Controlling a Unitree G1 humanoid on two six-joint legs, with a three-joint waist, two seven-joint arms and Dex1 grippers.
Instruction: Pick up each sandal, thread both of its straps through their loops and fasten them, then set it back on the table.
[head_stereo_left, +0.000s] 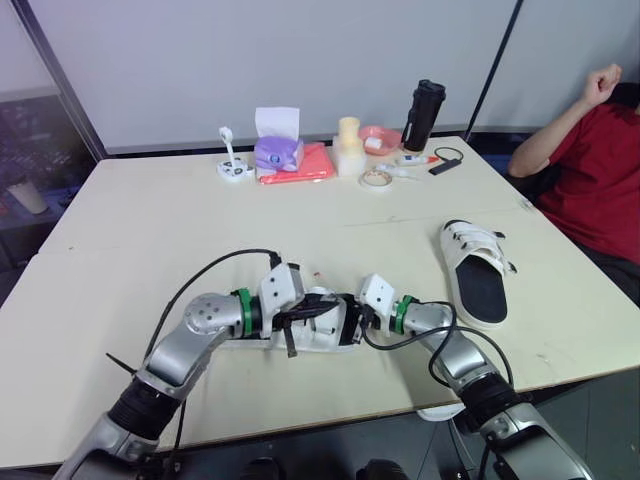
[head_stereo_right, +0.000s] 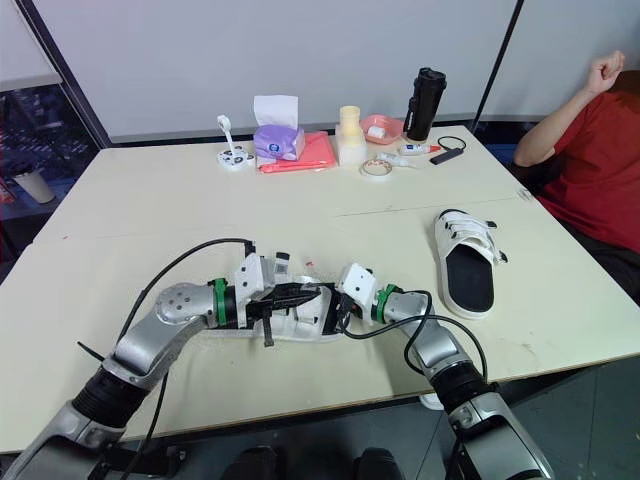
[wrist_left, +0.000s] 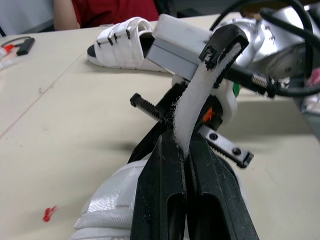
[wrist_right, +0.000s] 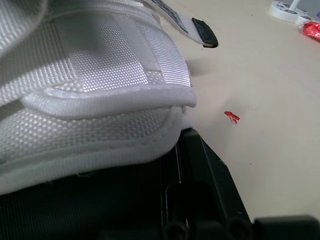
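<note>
A white sandal (head_stereo_left: 318, 330) lies at the table's front centre between my two grippers. My left gripper (wrist_left: 182, 145) is shut on its white strap (wrist_left: 192, 115), whose free end rises loose from between the black fingers. From the other side, my right gripper (head_stereo_left: 352, 322) grips the sandal's edge; its black finger (wrist_right: 200, 170) presses against the woven white upper (wrist_right: 90, 90), and the other finger is hidden beneath. The second white sandal (head_stereo_left: 476, 270) lies flat on the table to the right, straps across its top, apart from both grippers.
Along the table's far edge stand a purple tissue box (head_stereo_left: 277, 150), a red folder (head_stereo_left: 305, 165), a cream container (head_stereo_left: 349, 145), a tape roll (head_stereo_left: 376, 178) and a black bottle (head_stereo_left: 423, 115). A person in red (head_stereo_left: 590, 180) sits at the right corner.
</note>
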